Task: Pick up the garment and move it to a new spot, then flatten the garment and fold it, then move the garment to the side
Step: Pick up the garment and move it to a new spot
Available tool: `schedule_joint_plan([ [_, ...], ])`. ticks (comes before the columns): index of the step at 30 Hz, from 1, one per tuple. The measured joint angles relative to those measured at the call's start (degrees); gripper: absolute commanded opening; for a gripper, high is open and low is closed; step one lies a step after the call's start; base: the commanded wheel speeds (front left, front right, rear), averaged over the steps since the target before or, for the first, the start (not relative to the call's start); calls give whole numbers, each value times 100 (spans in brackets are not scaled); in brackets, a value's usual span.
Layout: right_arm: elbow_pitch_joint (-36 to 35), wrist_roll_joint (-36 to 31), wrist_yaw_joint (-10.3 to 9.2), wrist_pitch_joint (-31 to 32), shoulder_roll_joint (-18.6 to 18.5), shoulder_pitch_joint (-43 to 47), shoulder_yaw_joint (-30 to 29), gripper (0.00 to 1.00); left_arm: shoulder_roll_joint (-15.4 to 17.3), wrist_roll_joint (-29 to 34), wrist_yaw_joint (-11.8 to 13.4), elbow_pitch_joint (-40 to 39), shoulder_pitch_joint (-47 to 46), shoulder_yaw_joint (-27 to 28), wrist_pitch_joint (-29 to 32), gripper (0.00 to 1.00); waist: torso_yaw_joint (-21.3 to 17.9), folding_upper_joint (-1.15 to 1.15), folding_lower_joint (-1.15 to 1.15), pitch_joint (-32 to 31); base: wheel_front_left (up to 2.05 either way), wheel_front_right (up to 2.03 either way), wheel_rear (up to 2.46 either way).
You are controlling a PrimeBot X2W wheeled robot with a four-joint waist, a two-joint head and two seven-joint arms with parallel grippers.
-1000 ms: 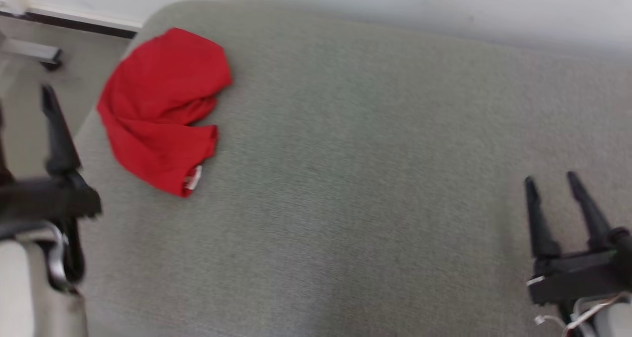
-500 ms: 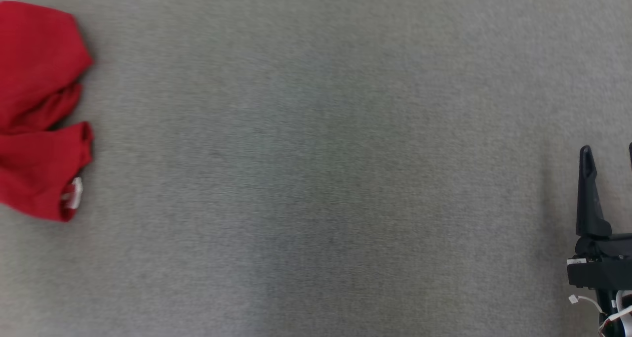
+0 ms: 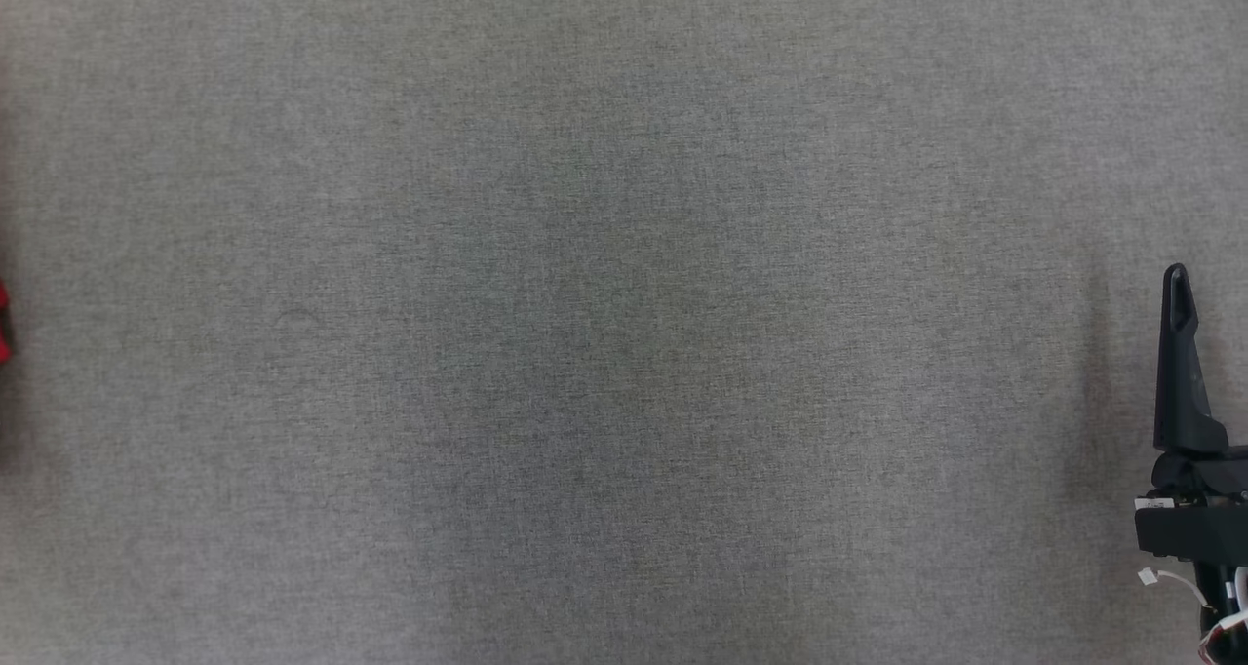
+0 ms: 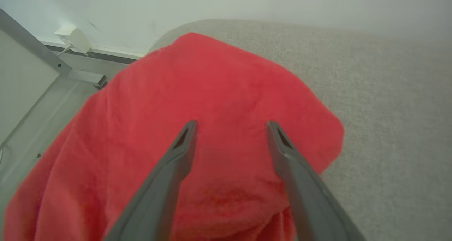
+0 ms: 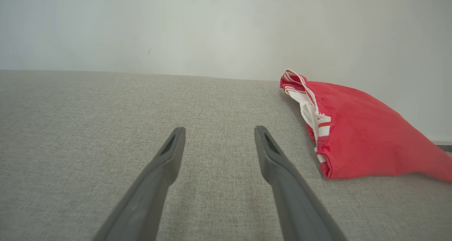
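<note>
Head view, tabletop: grey woven fabric, flat, running edge to edge.
Head view, garment: thin red sliver at the far left edge, rest cut off by the frame.
Head view, right hand: lower right corner; one dark finger points up the frame, 2nd cut by the frame edge; well apart from the garment, w/ the width of the top between them.
Left wrist view, left hand: fingers spread wide, nothing pinched betw. them.
Left wrist view, garment: red, bunched in a soft mound right under & ahead of the left hand; both fingertips lie over the cloth; contact cannot be told.
Left wrist view, tabletop: garment sits at its rounded corner, near the edge; grey top runs off to the view's right.
Left wrist view, bkgd: pale wall, metal bar, small white box low on the wall.
Right wrist view, right hand: fingers spread, empty, low over the grey tabletop.
Right wrist view, garment: red heap to the upper right of the fingers, apart from them, lying on the top close to the wall; white-and-red striped trim faces the hand.
</note>
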Motion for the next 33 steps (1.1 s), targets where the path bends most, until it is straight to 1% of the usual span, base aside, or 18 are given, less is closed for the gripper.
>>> schedule_joint_plan([
  [6, -129, -18, 0, 80, -13, -6, -9, 100, 75, -181, -42, 559, -172, -24, 601, 100, -31, -1, -1, 7, 0, 0, 0],
  [9, -170, -32, 0, 108, -14, -6, -9, 100, 70, -229, -48, 732, -232, -60, 746, 100, -33, -1, -1, 12, 0, 0, 0],
  [10, -187, -36, 0, 125, -14, -7, -7, 100, 65, -244, -48, 771, -253, -76, 760, 87, -34, -1, -1, 16, 0, 0, 0],
  [11, -197, -44, 0, 134, -14, -9, -5, 100, 60, -244, -48, 773, -256, -120, 717, 36, -33, -1, -2, 18, 0, 0, 0],
  [12, -203, -51, 0, 146, -14, -12, 0, 100, 55, -238, -49, 762, -249, -149, 535, 0, -29, -1, -2, 19, 0, 0, 0],
  [16, -192, -83, 0, 155, 13, -25, 29, 100, 1, -157, -38, 777, -247, -280, 35, 0, -2, -1, -1, -36, 0, 0, 0],
  [20, -101, -82, 0, 140, 77, -37, 101, 100, 99, -68, -31, 736, -374, -378, -486, 0, 33, -1, -2, -186, 0, 0, 0],
  [24, 86, -67, 0, 75, 177, -49, 207, 100, 126, -12, -47, 642, -605, -538, -892, 0, 69, -1, -2, -407, 0, 0, 0],
  [28, 308, -27, 0, -4, 280, -58, 304, 100, 155, 40, -57, 409, -905, -761, -1176, 0, 98, -1, -1, -676, 0, 0, 0],
  [33, 557, 13, 0, -85, 434, -57, 404, 100, 71, 149, -83, -111, -1229, -1162, -1260, 0, 87, -1, -2, -1034, 0, 0, 0],
])
